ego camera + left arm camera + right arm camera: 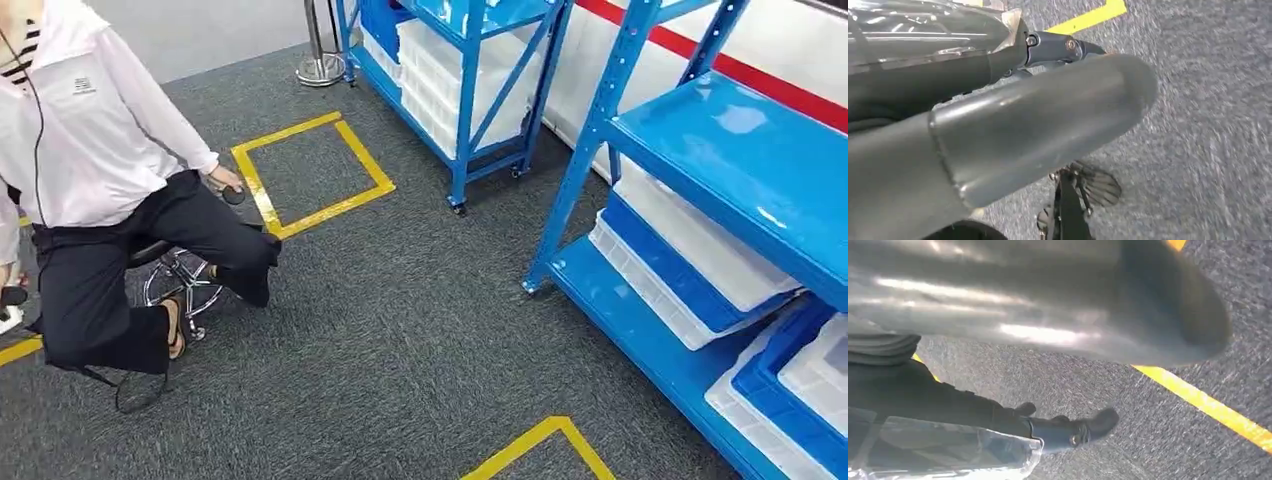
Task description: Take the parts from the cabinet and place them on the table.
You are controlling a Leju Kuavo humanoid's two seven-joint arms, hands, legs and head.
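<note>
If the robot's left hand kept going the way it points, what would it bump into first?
Probably the grey carpet. The left hand hangs pointing down at the floor, and nothing seems to lie between, though depth is hard to judge.

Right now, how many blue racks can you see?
2. One blue rack stands farther off at the top; the other blue rack is close on the right. More may be out of frame.

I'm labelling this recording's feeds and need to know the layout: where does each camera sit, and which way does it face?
Head view: high on the body, looking forward and down at grey carpet, blue shelves and a seated person.
Left wrist view: behind the left hand, facing the floor; thumb and dark fingers show.
Right wrist view: behind the right hand, also facing the floor.
All three share the carpet and yellow tape.
</note>
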